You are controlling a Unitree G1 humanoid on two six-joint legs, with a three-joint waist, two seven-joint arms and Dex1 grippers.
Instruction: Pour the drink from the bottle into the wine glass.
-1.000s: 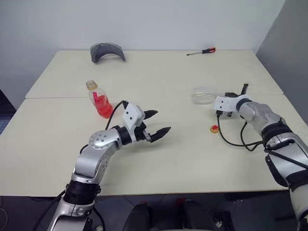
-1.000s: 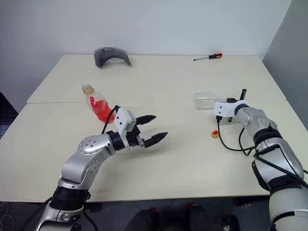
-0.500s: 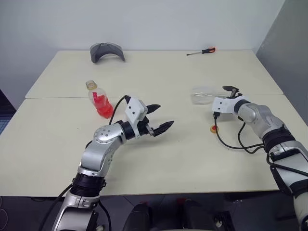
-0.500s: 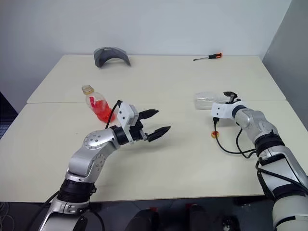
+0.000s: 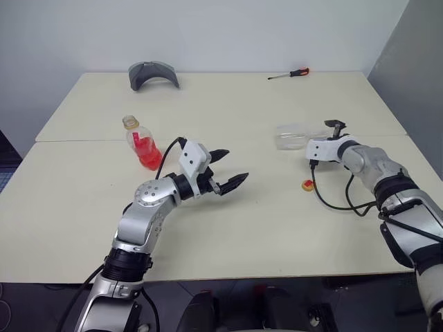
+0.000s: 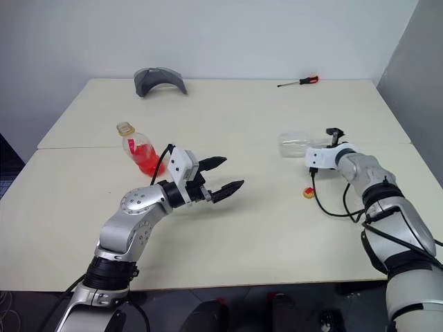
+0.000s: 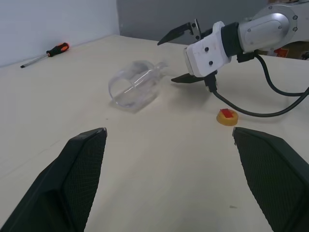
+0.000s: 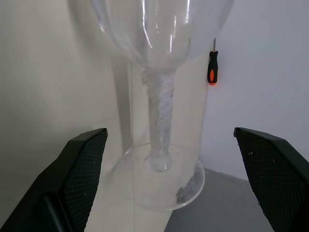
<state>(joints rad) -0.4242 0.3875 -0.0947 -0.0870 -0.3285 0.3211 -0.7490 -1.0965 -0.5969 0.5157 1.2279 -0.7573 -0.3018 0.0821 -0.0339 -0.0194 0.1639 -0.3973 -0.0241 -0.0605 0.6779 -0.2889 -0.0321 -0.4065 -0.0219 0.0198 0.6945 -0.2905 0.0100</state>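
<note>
Standing upright on the table [image 5: 228, 277], the bottle [image 5: 140, 143] is found just behind the left pincer [image 5: 228, 169] and to its outer side, uncapped at the neck, with the drink [image 5: 147, 153] filling its lower body. This pincer is held level above the table, pointed across toward the robot's right; its two black fingers are spread wide and nothing is held or touched by them. The bottle is much nearer to this arm than to the other, so it is judged that the bottle is to be taken by the left pincer, which would first have to be turned back toward it.

Further right, the yellow-and-red cap [image 5: 307, 184] is seen lying on the table, nearer the robot than the right pincer [image 7: 179, 54].

The wine glass [image 5: 291, 136] is lying on its side directly ahead of the right pincer, with its long axis running across the table: the bowl is pointed toward the robot's left and the foot [image 8: 160, 181] is turned toward the pincer. In the right wrist view the stem [image 8: 160, 110] is lined up midway between the two fingers. This pincer is opened wide and nothing is gripped; whether the foot is touched cannot be told. By this reading, the glass must be righted before any pouring, and the coming grasp depends on the stem staying centred between the jaws.
</note>
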